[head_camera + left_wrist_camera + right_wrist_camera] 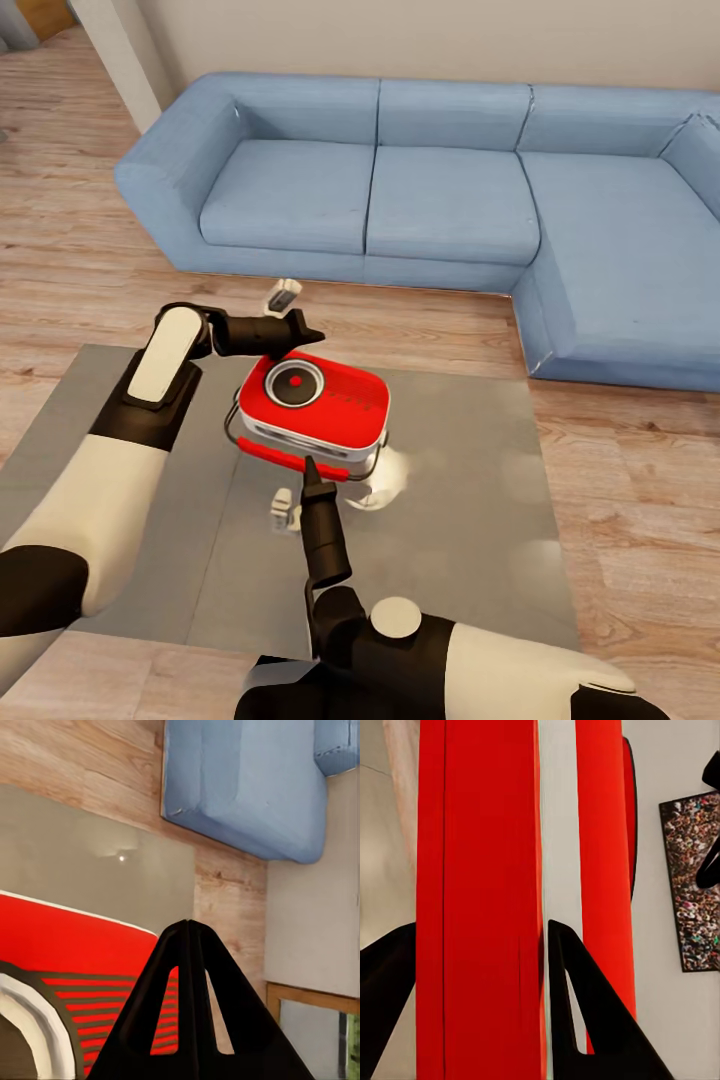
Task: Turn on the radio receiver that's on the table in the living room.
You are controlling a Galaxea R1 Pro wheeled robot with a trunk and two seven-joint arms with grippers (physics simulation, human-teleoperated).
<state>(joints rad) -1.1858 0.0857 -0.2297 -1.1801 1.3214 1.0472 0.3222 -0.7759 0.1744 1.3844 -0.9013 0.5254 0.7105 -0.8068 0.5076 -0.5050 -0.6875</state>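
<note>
The red radio receiver (335, 405) is held up over the grey table (470, 500), its round dark dial with a red centre facing up. My left gripper (312, 334) hovers at the radio's far edge, just above the dial, with its fingers shut to a point (187, 924). From the near side my right gripper (311, 464) holds the radio by its red handle. In the right wrist view that gripper (480, 924) is closed on the radio's red handle, which sits between its black fingers (585, 1012).
A blue L-shaped sofa (450, 190) stands beyond the table and wraps round on the right. Wood plank floor (620, 480) surrounds the table. A framed crowd picture (694, 877) hangs on the beige wall.
</note>
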